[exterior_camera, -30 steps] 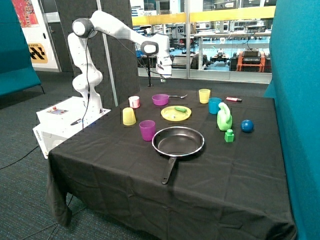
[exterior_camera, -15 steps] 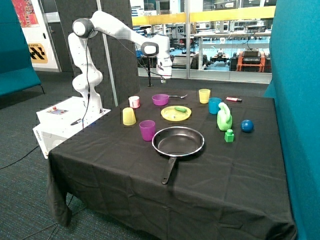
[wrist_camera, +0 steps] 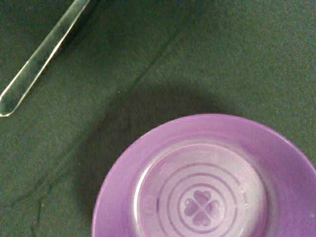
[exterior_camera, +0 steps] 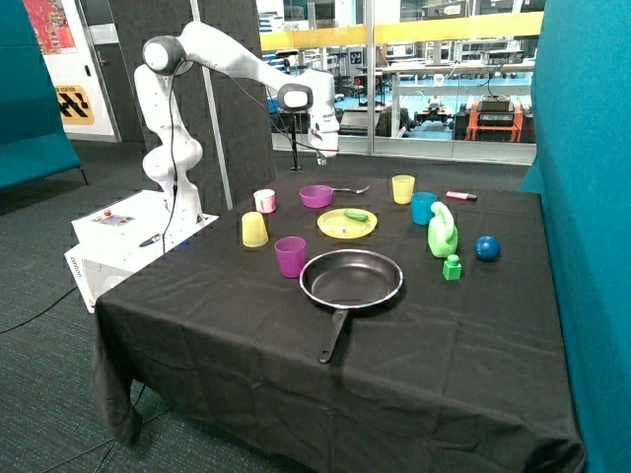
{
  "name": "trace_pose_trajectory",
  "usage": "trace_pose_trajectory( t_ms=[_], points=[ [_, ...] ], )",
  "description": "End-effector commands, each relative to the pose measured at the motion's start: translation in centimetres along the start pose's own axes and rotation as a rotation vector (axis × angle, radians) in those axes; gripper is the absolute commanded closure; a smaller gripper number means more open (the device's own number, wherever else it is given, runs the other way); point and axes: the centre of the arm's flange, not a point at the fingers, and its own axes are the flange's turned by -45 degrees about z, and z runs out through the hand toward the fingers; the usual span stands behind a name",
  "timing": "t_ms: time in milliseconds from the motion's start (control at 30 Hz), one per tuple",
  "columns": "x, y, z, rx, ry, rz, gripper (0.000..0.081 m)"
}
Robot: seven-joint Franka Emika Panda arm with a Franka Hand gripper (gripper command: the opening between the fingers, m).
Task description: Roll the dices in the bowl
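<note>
At the near edge of the table (exterior_camera: 296,374), bare black cloth. Next comes the black frying pan (exterior_camera: 352,278), handle toward the near edge. Just behind it, a tall purple cup (exterior_camera: 290,256), a yellow cup (exterior_camera: 254,230) upside down, and a yellow plate (exterior_camera: 346,224) carrying a small green item. Off to one side: a green bottle (exterior_camera: 442,231), a green block (exterior_camera: 452,267), a blue ball (exterior_camera: 487,247), a blue cup (exterior_camera: 423,208).

Farther back sits the bowl (exterior_camera: 316,196), shallow, purple, upright on the cloth, well apart from the pan. A spoon (exterior_camera: 351,190) lies just beside it, handle pointing toward it. A small white and red cup (exterior_camera: 264,201) and another yellow cup (exterior_camera: 402,188) stand in the same far row, with a pink item (exterior_camera: 460,196) near the back edge.

Above the bowl hangs the gripper (exterior_camera: 321,153), clear of the rim, nothing touching. Finger state: cannot tell; the outside view is too distant and the wrist view shows no fingertips. Nothing visible in its hold.

Wrist view looks straight down into the bowl (wrist_camera: 207,182): empty, clover mark on the bottom, no dice. The spoon's clear handle (wrist_camera: 42,54) crosses the cloth nearby. No dice spotted anywhere on the table.

Judgement: the arm is parked over the bowl so that anything released would land inside. Rolling appears not done.
</note>
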Motion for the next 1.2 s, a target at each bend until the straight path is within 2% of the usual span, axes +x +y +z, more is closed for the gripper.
trace_pose_trajectory(
  t_ms=[0, 67, 200, 300, 400, 467, 600, 800, 933, 1033, 1167],
  points=[
    [-0.3, -0.1, 0.1, -0.0005, 0.0043, -0.003, 0.0145],
    [-0.4, -0.2, 0.1, -0.0005, 0.0043, -0.005, 0.0188],
    [-0.6, -0.5, 0.0, -0.0005, 0.0043, -0.008, 0.0191],
    [-0.6, -0.6, -0.1, -0.0005, 0.0043, -0.01, 0.0135],
    [-0.7, -0.6, -0.3, -0.0005, 0.0043, -0.01, 0.0138],
    [-0.6, -0.5, -0.5, -0.0005, 0.0043, -0.009, 0.0168],
    [-0.4, 0.5, -0.7, -0.0005, 0.0043, 0.013, 0.0325],
    [-0.2, 2.8, -0.7, -0.0004, 0.0043, 0.065, 0.0452],
    [-0.2, 4.7, -0.4, -0.0003, 0.0043, 0.102, 0.0492],
    [-0.4, 6.2, -0.2, -0.0002, 0.0044, 0.132, 0.0462],
    [-0.8, 8.2, 0.2, -0.0001, 0.0044, 0.171, 0.0473]
  ],
)
